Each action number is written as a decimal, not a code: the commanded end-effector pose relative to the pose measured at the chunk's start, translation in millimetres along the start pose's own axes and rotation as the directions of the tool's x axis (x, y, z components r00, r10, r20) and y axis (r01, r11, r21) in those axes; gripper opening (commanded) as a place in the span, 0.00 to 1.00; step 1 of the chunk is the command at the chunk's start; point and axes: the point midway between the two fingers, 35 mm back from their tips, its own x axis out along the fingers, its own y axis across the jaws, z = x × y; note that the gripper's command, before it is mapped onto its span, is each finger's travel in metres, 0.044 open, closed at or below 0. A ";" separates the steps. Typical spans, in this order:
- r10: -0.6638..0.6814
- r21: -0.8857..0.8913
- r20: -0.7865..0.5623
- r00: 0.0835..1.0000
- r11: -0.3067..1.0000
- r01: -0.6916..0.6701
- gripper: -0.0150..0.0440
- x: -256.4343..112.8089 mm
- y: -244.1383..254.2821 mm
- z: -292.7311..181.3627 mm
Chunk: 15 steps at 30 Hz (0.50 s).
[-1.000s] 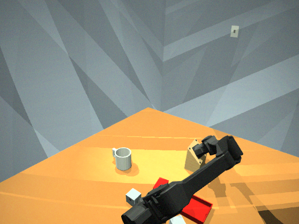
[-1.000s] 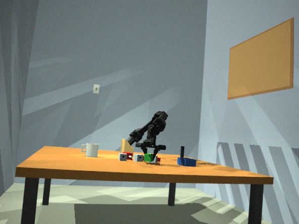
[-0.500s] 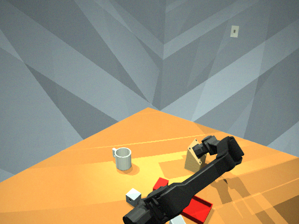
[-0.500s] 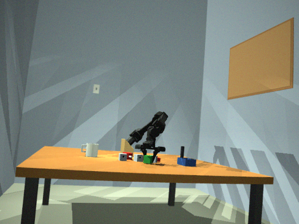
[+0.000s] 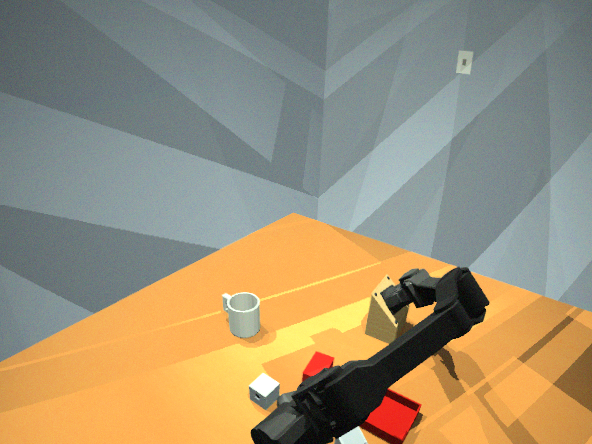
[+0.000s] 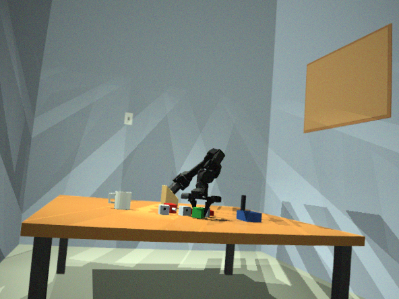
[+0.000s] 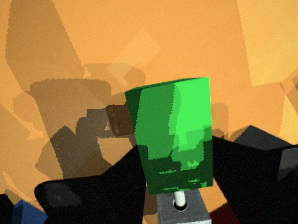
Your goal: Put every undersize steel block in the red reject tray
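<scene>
Gripping the green GO gauge (image 6: 197, 213) (image 7: 175, 135) by its block handle, the half-open fingers (image 6: 201, 204) hold it low, its pale pin at the bore of a steel block (image 7: 185, 216). The gauge is probably rigid and light; mid-handle grasping suits it, since off-axis pushing could cause slip.
</scene>
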 end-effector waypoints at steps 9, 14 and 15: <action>0.002 0.004 0.005 1.000 1.000 -0.002 0.25 -2.8 0.7 4.5; 0.002 0.002 0.007 1.000 1.000 -0.002 0.25 -3.4 0.8 4.4; 0.002 0.002 0.006 1.000 1.000 -0.002 0.25 -3.4 0.7 4.3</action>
